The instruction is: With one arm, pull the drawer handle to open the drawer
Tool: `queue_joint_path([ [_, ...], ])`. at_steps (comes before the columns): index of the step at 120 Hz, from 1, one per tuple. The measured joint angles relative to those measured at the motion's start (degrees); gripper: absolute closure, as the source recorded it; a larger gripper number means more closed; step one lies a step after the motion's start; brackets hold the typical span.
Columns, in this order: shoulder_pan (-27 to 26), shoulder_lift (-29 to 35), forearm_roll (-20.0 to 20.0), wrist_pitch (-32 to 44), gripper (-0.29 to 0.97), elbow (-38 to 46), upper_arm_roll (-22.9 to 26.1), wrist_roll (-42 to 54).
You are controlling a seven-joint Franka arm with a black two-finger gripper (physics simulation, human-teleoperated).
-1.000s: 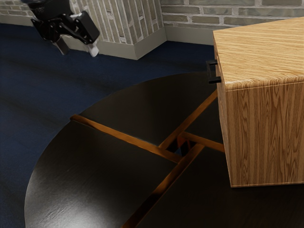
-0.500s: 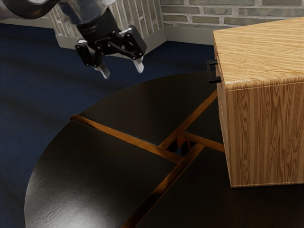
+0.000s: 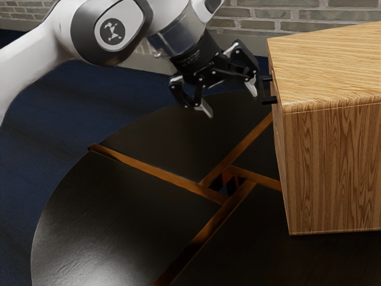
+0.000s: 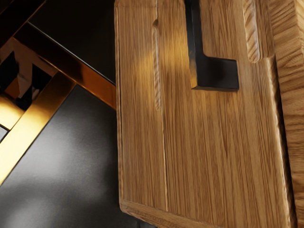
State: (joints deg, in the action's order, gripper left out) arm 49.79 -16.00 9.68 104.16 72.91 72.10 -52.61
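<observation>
The gripper (image 3: 229, 98) hangs above the dark round table (image 3: 119, 226) with its fingers spread wide, holding nothing. One fingertip is just beside the black drawer handle (image 3: 266, 90). The handle juts from the front of the wooden cabinet (image 3: 327, 137), which stands on the table at the exterior view's right.

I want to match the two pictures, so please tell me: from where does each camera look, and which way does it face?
Exterior view: beside the arm, raised, looking down across the dark table toward the wooden cabinet; the arm and its open claw show, close to the black handle.
Wrist view: on the arm's hand, facing the cabinet front and the handle from close.
Shared: handle, cabinet, table.
</observation>
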Motion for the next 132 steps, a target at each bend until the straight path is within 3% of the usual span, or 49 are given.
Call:
queue_joint_path([
  [12, 12.0, -9.9, 11.6, -0.4, 0.00, 1.2, 20.9, -5.0],
  [26, 23.0, -16.5, 20.2, -1.2, 0.00, 7.4, 33.5, -10.8],
  [35, 27.2, -18.8, 23.5, -1.2, 0.00, 11.1, 37.3, -14.3],
  [71, 19.2, -19.2, 26.7, 5.0, 0.00, 11.4, 28.6, -24.3],
  [86, 18.4, -19.6, 26.9, 7.5, 0.00, 11.2, 27.6, -27.2],
  [108, 15.0, -25.4, 28.5, 10.8, 0.00, 11.0, 27.1, -28.0],
  [132, 16.6, -27.2, 29.8, 12.1, 0.00, 11.1, 27.1, -26.3],
])
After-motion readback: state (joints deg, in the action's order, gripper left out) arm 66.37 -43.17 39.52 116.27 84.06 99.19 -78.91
